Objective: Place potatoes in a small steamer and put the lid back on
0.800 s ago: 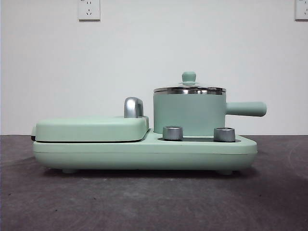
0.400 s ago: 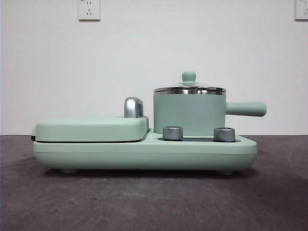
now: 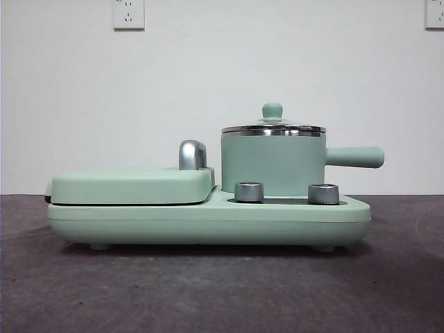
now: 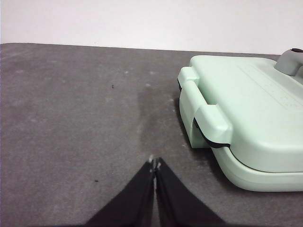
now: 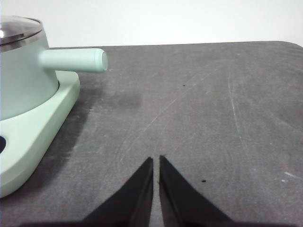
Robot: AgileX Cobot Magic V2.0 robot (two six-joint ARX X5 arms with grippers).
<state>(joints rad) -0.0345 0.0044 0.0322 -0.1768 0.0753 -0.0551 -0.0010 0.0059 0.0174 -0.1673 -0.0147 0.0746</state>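
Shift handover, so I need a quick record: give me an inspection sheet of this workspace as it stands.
Surface: dark grey table, scuffed, a few dark specks.
Small steamer: upright on the mint-green cooker base, side handle sticking out.
Lid: seated on the steamer, knob up.
Potatoes: nothing seen in any view.
Clutter: closed griddle cover with chrome handle, two steel knobs; otherwise nothing seen.
Left gripper: shut, low over the table beside the griddle end, holding nothing.
Right gripper: nearly shut, empty, over the table on the steamer-handle side.
Cables: nothing seen.
Surroundings: white wall, two wall sockets.
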